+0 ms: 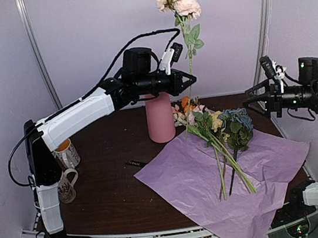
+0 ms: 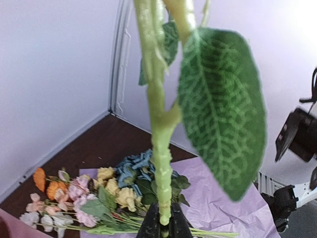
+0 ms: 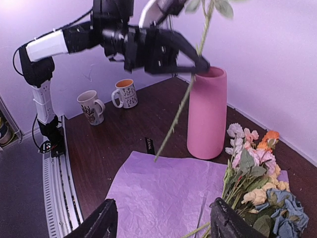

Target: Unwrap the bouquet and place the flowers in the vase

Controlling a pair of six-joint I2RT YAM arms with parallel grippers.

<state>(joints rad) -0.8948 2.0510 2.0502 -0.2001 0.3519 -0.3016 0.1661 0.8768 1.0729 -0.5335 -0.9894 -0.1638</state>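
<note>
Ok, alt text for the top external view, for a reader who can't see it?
The left gripper is shut on the stem of a tall pink flower, holding it upright beside the pink vase, not in it. The right gripper is open and empty at the right; the other flowers lie on purple paper on the table.

Pink peony stem [image 1: 190, 61] upright in my left claw [image 1: 192, 80], pink vase [image 1: 160, 119] right under the claw, other flowers [image 1: 226, 136] lying lower down on lilac wrap [image 1: 217, 196].

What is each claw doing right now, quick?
Left gripper: shut on the pink peony stem, held up in the air.
Right gripper: open, holding nothing.
</note>
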